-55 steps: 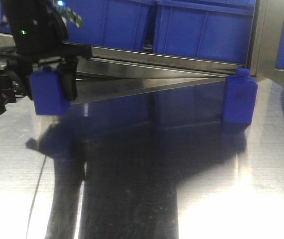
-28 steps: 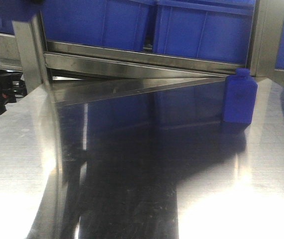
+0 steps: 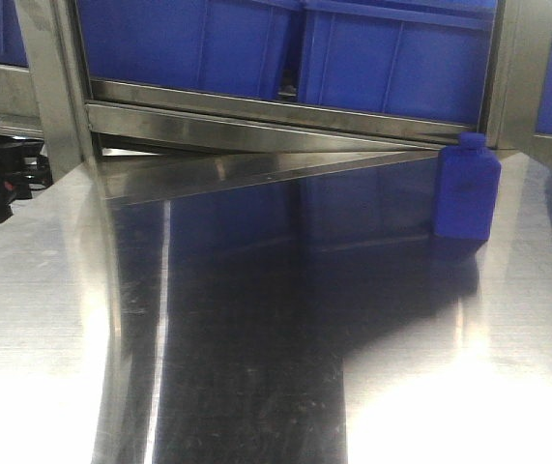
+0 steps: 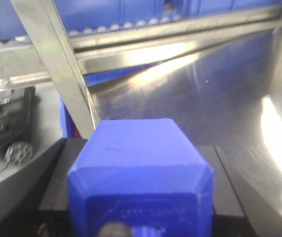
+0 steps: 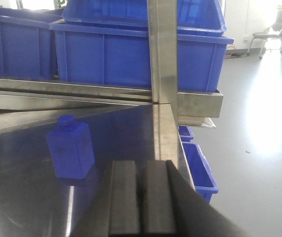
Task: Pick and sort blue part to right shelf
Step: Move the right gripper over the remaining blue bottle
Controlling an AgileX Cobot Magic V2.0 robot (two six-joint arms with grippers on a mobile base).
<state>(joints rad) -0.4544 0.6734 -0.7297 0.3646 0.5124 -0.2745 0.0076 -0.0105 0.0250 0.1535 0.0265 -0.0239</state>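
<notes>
Gripping blue part (image 4: 140, 158) across flat sides with left tool (image 4: 141, 207); likely rigid, light, slippery plastic. With right tool (image 5: 141, 197) closed, empty, second blue part (image 5: 71, 148) ahead-left.

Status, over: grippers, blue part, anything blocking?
Left gripper shut on blue plastic part; steel rack post close ahead. Right gripper shut, empty. Second blue bottle-shaped part upright on steel table.

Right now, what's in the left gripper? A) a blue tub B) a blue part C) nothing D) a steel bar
B: the left wrist view shows the blue part clamped in the left gripper, its black sides pressed against both flanks.
</notes>
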